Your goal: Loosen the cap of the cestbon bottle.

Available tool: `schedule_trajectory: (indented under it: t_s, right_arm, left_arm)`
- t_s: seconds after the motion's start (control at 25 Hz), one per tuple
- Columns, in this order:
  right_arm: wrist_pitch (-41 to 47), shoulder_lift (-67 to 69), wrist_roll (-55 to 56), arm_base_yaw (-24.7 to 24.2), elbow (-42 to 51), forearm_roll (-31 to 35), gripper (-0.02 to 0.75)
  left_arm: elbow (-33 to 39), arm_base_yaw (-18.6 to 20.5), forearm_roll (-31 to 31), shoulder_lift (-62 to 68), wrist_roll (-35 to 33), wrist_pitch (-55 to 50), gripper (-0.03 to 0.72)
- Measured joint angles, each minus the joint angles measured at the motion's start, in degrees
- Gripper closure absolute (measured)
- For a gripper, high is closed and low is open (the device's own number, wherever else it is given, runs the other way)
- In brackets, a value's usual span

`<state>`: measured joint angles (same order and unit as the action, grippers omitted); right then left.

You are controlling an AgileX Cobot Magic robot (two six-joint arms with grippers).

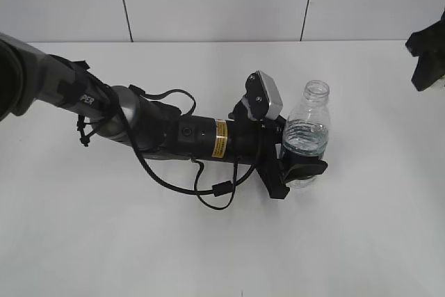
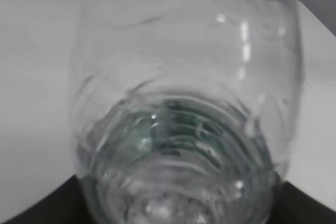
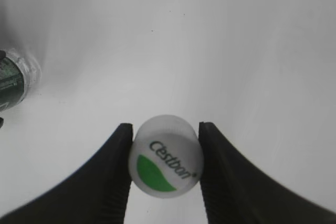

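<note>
White cap [image 3: 166, 163], green crescent and "Cestbon" lettering on top, pinched between right hand [image 3: 165, 167] fingers [image 3: 114, 182], clear of the neck. Cestbon bottle [image 1: 306, 133] upright on white surface [image 1: 222, 241], neck open, clamped low around the body by left hand [image 1: 302, 168], well apart from right hand.
</note>
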<state>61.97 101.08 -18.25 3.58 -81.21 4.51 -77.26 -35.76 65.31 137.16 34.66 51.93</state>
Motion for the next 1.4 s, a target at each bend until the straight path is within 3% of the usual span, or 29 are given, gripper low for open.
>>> schedule_trajectory:
  t_s: [0.32, 1.0, 1.08, 1.24, 1.4]
  right_arm:
    - [-14.3, 4.1, 0.1, -0.1, 10.8, 2.3, 0.444]
    - [-25.7, 13.5, -1.0, -0.1, 11.3, 5.7, 0.437]
    - [-25.8, 13.5, -1.6, -0.1, 11.3, 5.7, 0.368]
    - [-25.8, 13.5, -1.9, -0.1, 11.3, 5.7, 0.126]
    - [-25.8, 13.5, -2.0, -0.1, 11.3, 5.7, 0.132]
  left_arm:
    - [0.0, 0.0, 0.0, 0.0, 0.0, 0.0, 0.279]
    - [0.0, 0.0, 0.0, 0.0, 0.0, 0.2, 0.279]
    - [0.0, 0.0, 0.0, 0.0, 0.0, 0.2, 0.279]
    - [0.0, 0.0, 0.0, 0.0, 0.0, 0.2, 0.279]
    - [0.0, 0.0, 0.0, 0.0, 0.0, 0.2, 0.279]
